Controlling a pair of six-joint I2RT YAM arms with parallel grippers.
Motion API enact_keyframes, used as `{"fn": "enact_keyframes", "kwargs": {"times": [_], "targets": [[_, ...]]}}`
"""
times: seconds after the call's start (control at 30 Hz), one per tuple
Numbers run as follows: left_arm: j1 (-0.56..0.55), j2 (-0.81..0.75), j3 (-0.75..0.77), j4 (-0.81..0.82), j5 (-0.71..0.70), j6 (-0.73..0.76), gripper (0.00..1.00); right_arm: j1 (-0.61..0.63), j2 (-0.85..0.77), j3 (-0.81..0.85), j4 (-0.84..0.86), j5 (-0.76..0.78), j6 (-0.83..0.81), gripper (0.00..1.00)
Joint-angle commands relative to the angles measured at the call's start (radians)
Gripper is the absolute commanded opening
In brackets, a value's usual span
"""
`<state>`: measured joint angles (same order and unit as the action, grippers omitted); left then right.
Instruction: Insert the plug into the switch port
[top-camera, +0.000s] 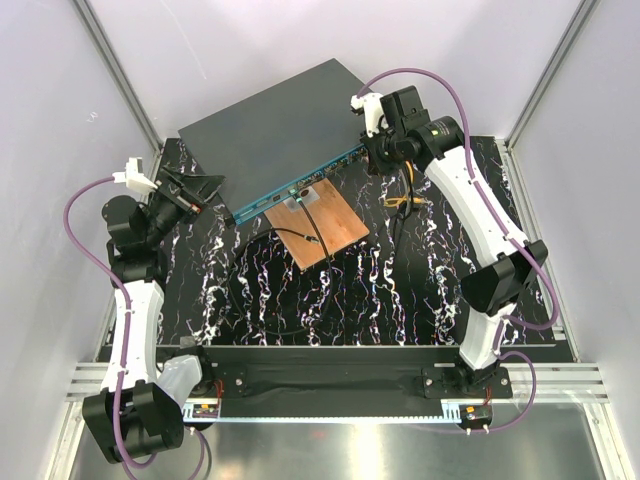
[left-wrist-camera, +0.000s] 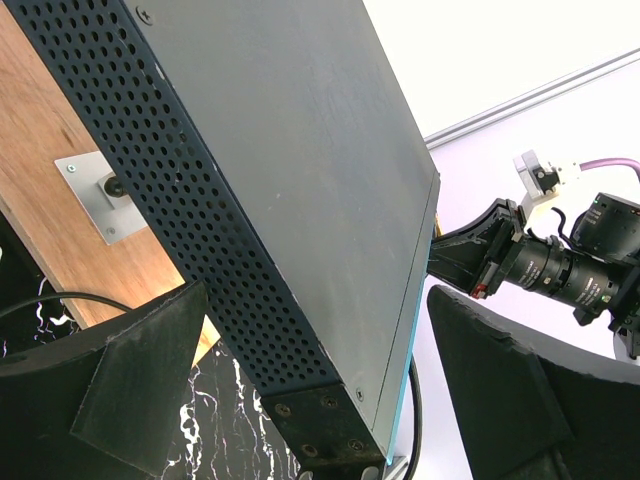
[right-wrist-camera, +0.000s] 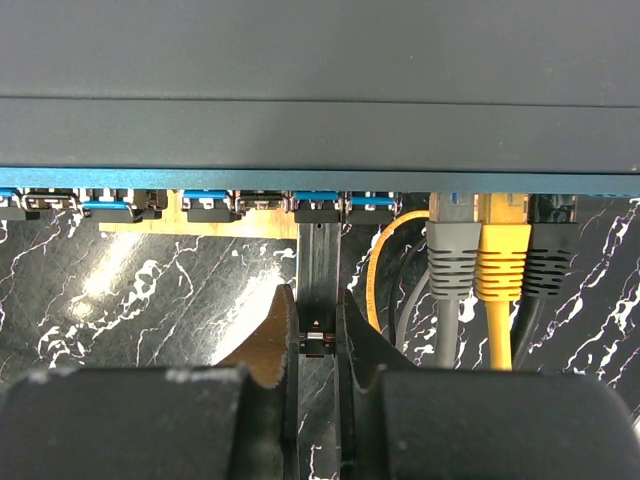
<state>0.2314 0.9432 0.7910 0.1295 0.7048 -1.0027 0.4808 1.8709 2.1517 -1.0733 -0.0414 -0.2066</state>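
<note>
The switch (top-camera: 275, 125) sits askew well above the counter (top-camera: 420, 300). At the switch's teal front, the right end effector (right-wrist-camera: 317, 305) is pinched narrowly on the plug (right-wrist-camera: 316, 342), just before the port row. The left end effector (left-wrist-camera: 320, 400) gapes wide, straddling the switch's end corner.

In the right wrist view, the switch (right-wrist-camera: 320, 100) is cut off by the top, left and right edges. The plug (right-wrist-camera: 316, 343) shows as a long dark bar reaching up to the port row from between the fingers (right-wrist-camera: 268, 345) of the right gripper (right-wrist-camera: 315, 295), whose bases blur across the bottom. In the top external view, the ports (top-camera: 300, 184) are too small to tell apart; in the left wrist view, they are hidden and the left gripper (left-wrist-camera: 318, 300) is cut off by the bottom edge.
</note>
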Motion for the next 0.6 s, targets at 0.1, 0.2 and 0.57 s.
{"fn": "enact_keyframes", "kwargs": {"times": [0.1, 0.2, 0.57], "targets": [[0.006, -0.023, -0.004, 0.065, 0.022, 0.003, 0.99, 0.044, -0.055, -0.007, 0.078, -0.052, -0.013, 0.0], [0.006, -0.021, 0.001, 0.067, 0.024, 0.003, 0.99, 0.044, -0.059, -0.006, 0.075, -0.057, -0.011, 0.0], [0.006, -0.021, 0.004, 0.068, 0.019, 0.004, 0.99, 0.042, -0.081, -0.029, 0.065, -0.066, -0.01, 0.0]]}}
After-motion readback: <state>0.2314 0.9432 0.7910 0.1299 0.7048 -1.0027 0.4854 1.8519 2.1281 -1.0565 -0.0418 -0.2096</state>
